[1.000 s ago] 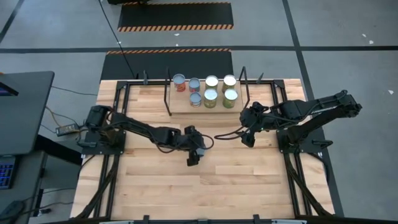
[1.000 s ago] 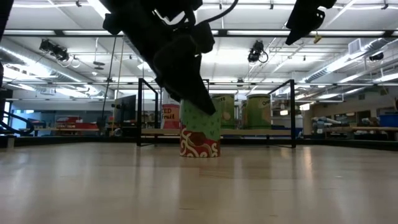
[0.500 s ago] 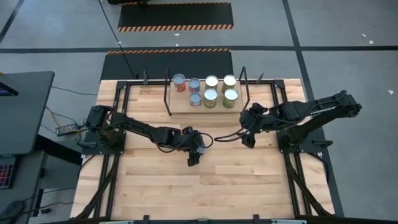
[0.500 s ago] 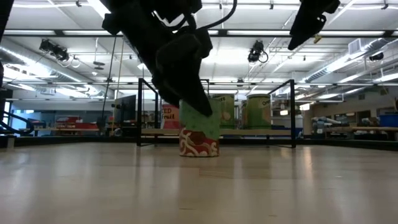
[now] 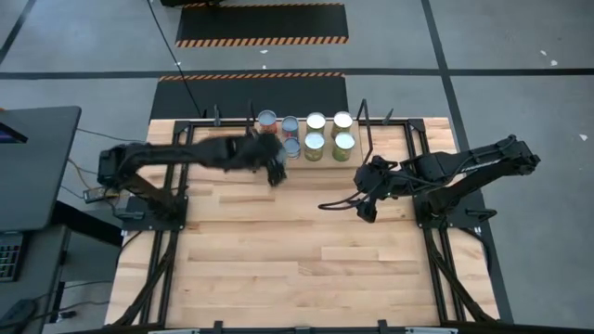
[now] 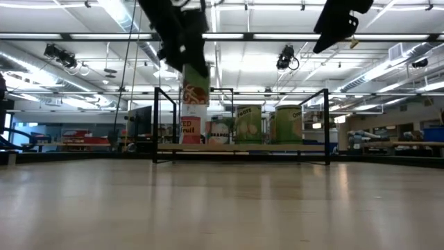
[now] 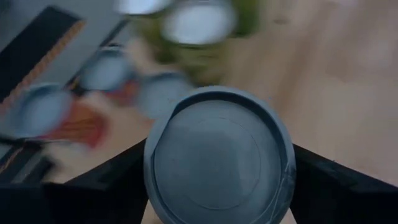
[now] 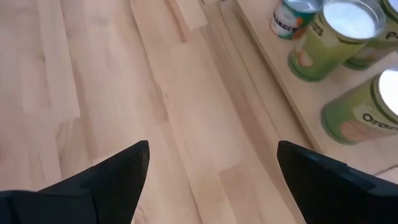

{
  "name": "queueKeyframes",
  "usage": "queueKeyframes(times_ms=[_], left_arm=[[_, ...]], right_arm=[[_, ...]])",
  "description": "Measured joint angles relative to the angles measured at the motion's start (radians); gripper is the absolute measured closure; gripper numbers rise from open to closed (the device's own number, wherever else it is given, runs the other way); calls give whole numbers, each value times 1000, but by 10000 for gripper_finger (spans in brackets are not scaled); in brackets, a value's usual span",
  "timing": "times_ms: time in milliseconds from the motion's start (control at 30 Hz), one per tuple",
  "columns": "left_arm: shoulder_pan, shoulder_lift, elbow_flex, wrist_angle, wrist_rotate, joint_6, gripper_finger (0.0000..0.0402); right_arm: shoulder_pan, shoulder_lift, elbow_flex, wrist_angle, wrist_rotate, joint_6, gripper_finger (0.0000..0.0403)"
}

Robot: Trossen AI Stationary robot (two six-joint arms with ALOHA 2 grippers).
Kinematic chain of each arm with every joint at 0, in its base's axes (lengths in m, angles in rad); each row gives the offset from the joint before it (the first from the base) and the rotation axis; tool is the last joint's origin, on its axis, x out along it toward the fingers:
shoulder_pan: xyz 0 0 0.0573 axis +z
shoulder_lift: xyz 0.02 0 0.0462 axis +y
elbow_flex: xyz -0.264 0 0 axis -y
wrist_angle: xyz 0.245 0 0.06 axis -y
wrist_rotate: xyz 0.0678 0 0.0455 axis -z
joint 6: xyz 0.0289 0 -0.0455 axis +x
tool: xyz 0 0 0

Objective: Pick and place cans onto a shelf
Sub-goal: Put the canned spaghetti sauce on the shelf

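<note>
My left gripper point(image 5: 275, 171) is shut on a can point(image 6: 196, 87) with a green and orange-red label, held in the air just in front of the shelf's left part. The can's round grey top point(image 7: 217, 155) fills the left wrist view. The shelf point(image 5: 327, 163), a light-wood board between black wire frames point(image 5: 251, 139), stands at the table's far side with several cans point(image 5: 315, 143) upright on it. My right gripper point(image 5: 365, 211) is open and empty, above the table near the shelf's right end. My left gripper pinches the can between its two fingers point(image 7: 118, 171), one on each side of the upper wall just under the rim point(image 7: 151, 163). The fingers come from above. The can hangs upright below them, lifted clear of the table and above the shelf board.
The shelf's cans stand in two rows, and the small one at the left of the near row is closest to the held can. The wire frame point(image 5: 367, 139) stands beside my right arm. Bare wooden tabletop point(image 5: 306, 260) lies on the near side.
My left gripper has lifted the can off the middle of the table and carried it up and toward the far edge, to the shelf's left part. The can has stayed upright. My right gripper has hardly moved.
</note>
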Motion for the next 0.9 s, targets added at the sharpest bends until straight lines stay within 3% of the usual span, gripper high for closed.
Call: queueKeyframes(times_ms=[133, 267, 500, 600, 700, 900], left_arm=[[168, 7, -3, -6, 55, 43, 103], [252, 53, -5, 2, 90, 62, 105], [272, 119, -4, 41, 89, 41, 104], [268, 153, -4, 23, 99, 121, 104], [279, 176, -5, 31, 178, 243, 104], [317, 183, -4, 38, 196, 356, 104]], right_arm=[[0, 2, 0, 30, -2, -4, 41], [0, 2, 0, 43, -3, 25, 41], [0, 2, -1, 54, 11, 123, 41], [0, 2, -1, 53, 2, 121, 41], [0, 2, -1, 53, -6, 112, 41], [0, 2, -1, 53, -58, 114, 41]])
